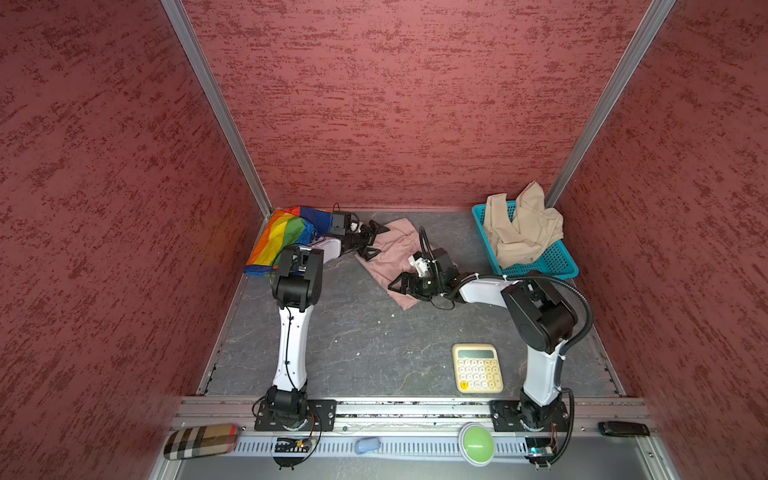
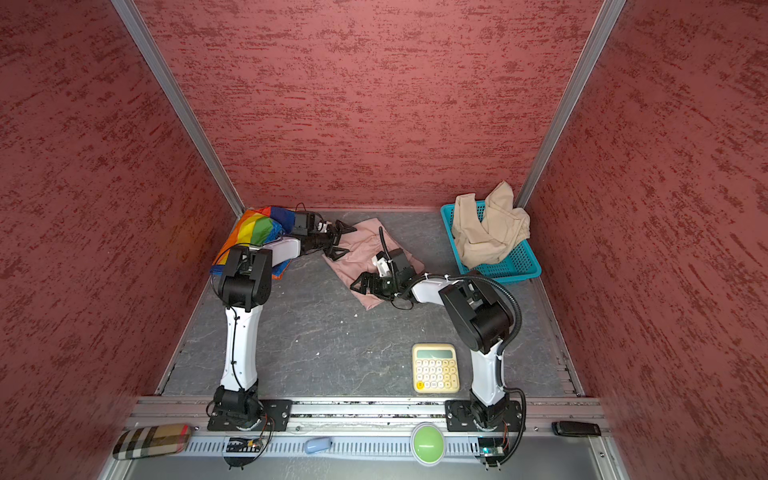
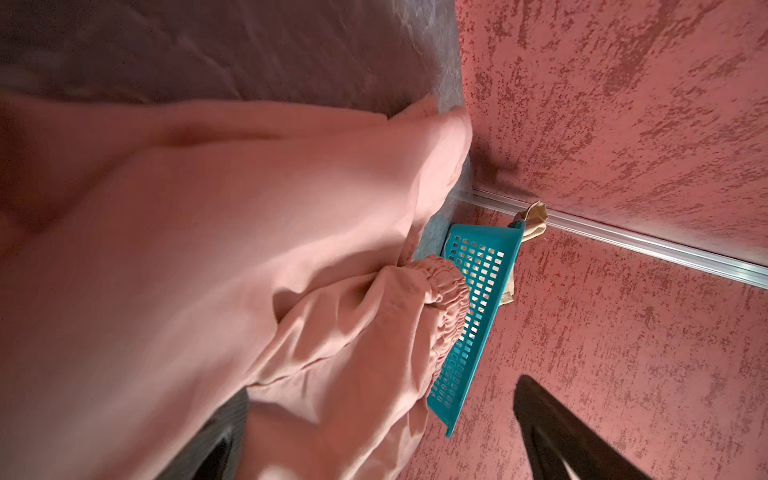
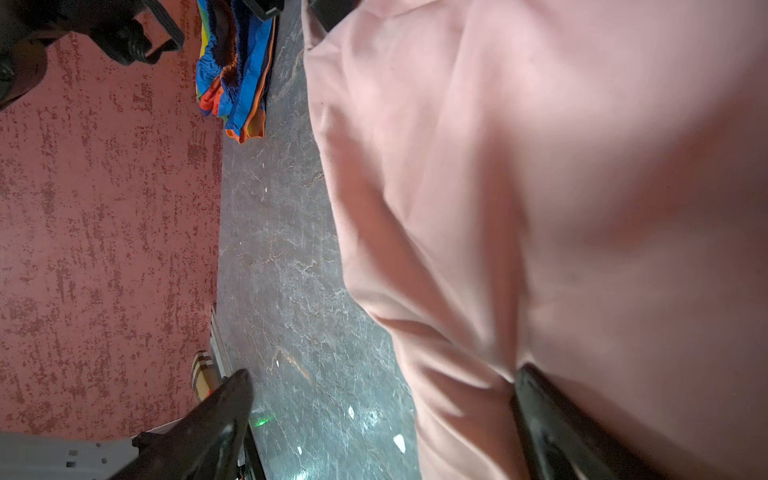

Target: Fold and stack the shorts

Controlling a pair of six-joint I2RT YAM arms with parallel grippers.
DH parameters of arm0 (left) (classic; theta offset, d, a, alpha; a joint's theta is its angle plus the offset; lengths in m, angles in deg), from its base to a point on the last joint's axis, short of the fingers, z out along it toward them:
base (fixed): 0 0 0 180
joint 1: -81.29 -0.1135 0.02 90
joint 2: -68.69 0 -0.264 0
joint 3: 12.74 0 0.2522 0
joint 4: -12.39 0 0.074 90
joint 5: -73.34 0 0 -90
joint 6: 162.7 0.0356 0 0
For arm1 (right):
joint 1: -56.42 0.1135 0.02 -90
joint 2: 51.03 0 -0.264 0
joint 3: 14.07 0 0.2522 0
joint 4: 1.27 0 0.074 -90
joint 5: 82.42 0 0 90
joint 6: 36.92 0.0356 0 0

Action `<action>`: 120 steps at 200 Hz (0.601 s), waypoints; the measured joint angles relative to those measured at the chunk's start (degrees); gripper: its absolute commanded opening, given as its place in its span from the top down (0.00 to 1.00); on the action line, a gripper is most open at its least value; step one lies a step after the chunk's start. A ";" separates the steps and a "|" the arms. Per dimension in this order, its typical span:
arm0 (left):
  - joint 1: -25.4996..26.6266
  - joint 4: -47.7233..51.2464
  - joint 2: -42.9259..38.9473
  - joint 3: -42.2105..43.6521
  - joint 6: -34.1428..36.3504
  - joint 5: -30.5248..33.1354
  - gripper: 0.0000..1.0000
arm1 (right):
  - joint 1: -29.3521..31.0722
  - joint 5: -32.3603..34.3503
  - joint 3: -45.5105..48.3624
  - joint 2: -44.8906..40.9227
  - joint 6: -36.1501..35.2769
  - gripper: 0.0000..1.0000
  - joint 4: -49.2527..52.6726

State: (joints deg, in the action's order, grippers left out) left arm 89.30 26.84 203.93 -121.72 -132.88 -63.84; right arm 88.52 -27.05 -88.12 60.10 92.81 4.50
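Observation:
Pink shorts (image 1: 390,259) (image 2: 359,257) lie crumpled on the grey table's far middle. My left gripper (image 1: 377,240) (image 2: 345,240) stands open at their far left edge; in the left wrist view its fingers (image 3: 552,424) straddle the pink cloth (image 3: 249,249) without pinching it. My right gripper (image 1: 400,285) (image 2: 360,285) is open over their near edge; in the right wrist view the cloth's (image 4: 540,166) hem lies between the spread fingertips (image 4: 226,405). Rainbow shorts (image 1: 282,237) (image 2: 254,230) (image 4: 237,75) lie in the far left corner. Beige shorts (image 1: 523,232) (image 2: 490,232) are heaped in the basket.
A teal perforated basket (image 1: 557,262) (image 2: 519,266) (image 3: 473,316) sits at the far right corner. A cream calculator (image 1: 478,368) (image 2: 435,368) lies near the right arm's base. On the front rail are a plaid case (image 1: 201,441) and a green button (image 1: 476,442). Red walls enclose three sides.

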 measured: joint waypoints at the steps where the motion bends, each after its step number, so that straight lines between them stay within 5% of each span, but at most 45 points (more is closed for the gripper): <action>1: -0.02 0.02 0.00 -0.02 0.04 0.00 0.01 | 0.00 -0.02 0.26 -0.15 -0.09 0.01 -0.13; 64: -3.89 5.16 1.64 -4.28 3.72 -0.39 0.01 | -0.07 0.61 12.52 -8.35 -0.15 0.01 -5.64; 120: -3.72 9.62 1.42 -8.50 4.31 0.37 0.01 | -0.07 1.88 1.51 -14.97 -0.90 0.01 11.15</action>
State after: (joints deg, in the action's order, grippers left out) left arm 85.59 36.46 205.35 -130.23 -128.58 -63.47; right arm 88.45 -25.17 -86.61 45.13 91.91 15.65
